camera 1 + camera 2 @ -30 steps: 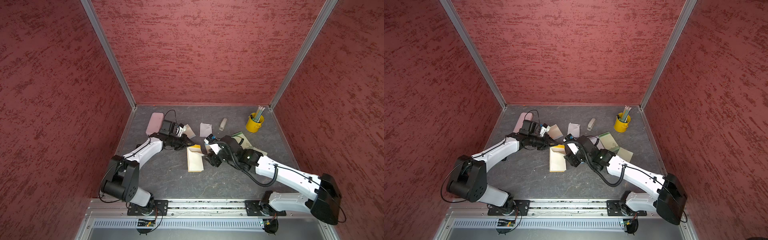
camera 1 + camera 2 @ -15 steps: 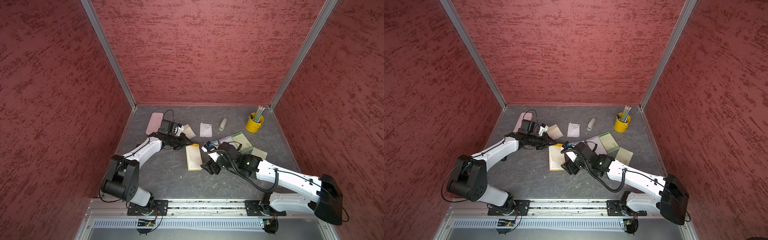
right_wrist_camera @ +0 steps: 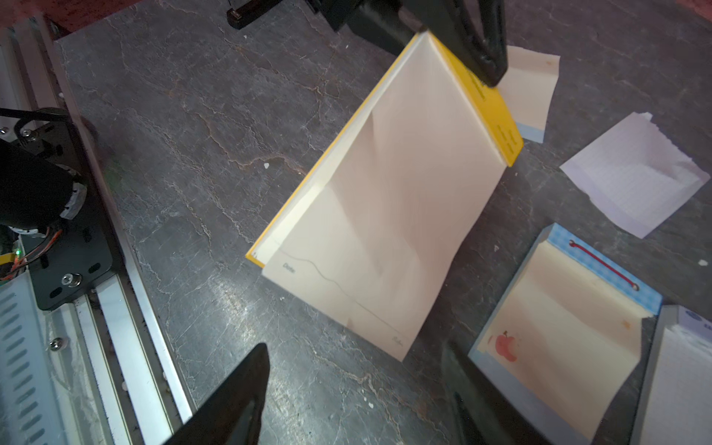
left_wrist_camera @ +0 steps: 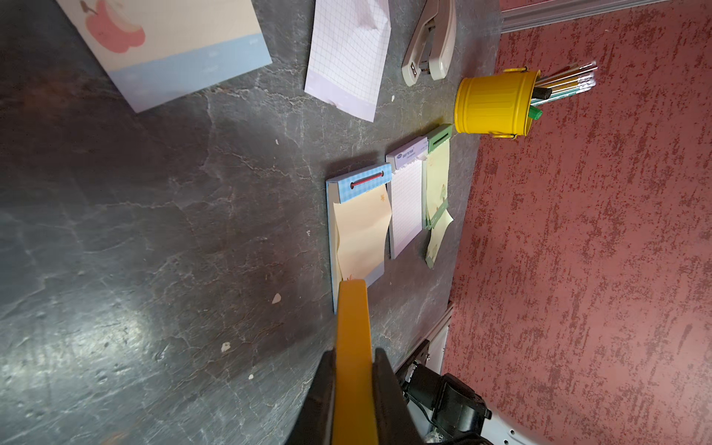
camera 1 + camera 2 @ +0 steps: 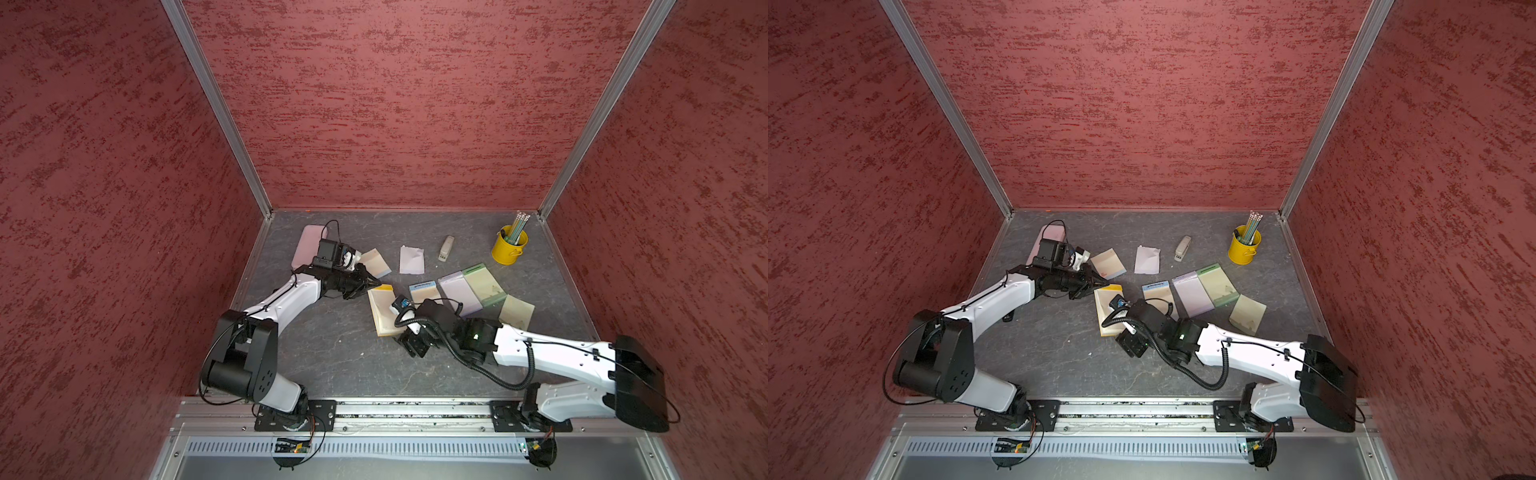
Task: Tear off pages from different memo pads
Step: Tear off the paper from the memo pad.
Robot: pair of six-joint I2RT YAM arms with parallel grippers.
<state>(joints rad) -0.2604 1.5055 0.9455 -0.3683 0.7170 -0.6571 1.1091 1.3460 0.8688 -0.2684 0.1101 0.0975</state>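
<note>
Left gripper (image 5: 374, 286) clenched on top strip of yellow-topped pad (image 5: 384, 313), mid-scene; likely anchoring it against tearing pull. Right gripper (image 3: 355, 346) released, jaws spread wide just near of pad's near edge. Top sheet (image 3: 385, 231) not yet gripped. Loose pages (image 5: 412, 260) lie farther back.

**Pages behind, pads in front**

Along the back, left to right: case (image 5: 303, 247); a loose page (image 5: 376, 262); a second page (image 5: 412, 260); stapler (image 5: 446, 248); pencil cup (image 5: 509, 248) in the right corner; before them three memo pads (image 5: 459, 293) lie side by side — a third page (image 5: 516, 312) just beside the row's front right end; the fourth pad (image 5: 384, 315) lies left of the row, near it
</note>
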